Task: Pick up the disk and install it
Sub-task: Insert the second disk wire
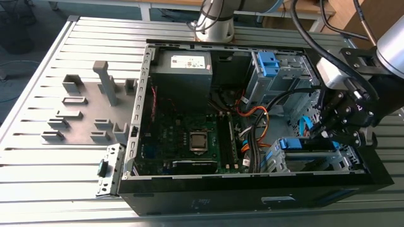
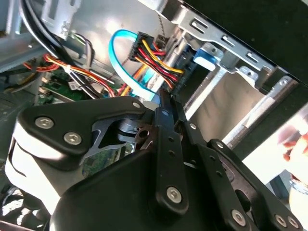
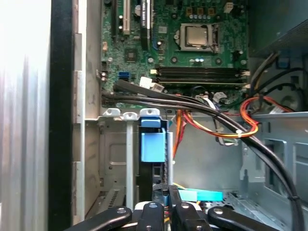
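Observation:
The disk (image 1: 292,143) stands on edge in the metal drive cage (image 1: 315,163) at the near corner of the open computer case, on the exterior view's right. Its bright blue frame tab (image 3: 151,144) and dark edge show in the first wrist view, and the blue tab (image 2: 207,55) shows again in the second wrist view. My gripper (image 1: 328,137) hangs just over the cage. Its black fingers (image 2: 161,115) are nearly closed, and the gripper (image 3: 166,204) sits at the disk's outer edge. Whether they touch the disk is hidden.
Orange, yellow and black cables (image 3: 216,118) and a light blue data cable (image 2: 115,53) run close beside the cage. The motherboard (image 1: 196,137), the grey power supply (image 1: 186,71) and a second cage with a blue clip (image 1: 268,61) fill the case. Grey fixture blocks (image 1: 82,109) stand on the slatted table.

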`<action>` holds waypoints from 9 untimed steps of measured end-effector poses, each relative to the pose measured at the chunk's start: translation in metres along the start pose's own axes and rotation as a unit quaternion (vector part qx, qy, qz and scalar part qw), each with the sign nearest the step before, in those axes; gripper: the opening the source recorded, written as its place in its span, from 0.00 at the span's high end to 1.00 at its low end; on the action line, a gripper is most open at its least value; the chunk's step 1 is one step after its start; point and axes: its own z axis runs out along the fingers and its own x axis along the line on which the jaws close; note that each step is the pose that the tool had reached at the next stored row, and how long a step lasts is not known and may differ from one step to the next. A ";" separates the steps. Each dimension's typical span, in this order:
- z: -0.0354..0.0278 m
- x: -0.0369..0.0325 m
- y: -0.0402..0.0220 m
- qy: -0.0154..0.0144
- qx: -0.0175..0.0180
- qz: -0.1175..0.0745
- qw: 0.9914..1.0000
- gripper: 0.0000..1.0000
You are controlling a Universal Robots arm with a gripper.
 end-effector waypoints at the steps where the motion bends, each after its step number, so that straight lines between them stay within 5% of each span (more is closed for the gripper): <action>1: 0.0001 0.0003 0.0000 -0.003 0.000 0.000 1.000 0.84; 9: -0.0001 0.0086 -0.0002 -0.006 0.000 -0.001 1.000 0.84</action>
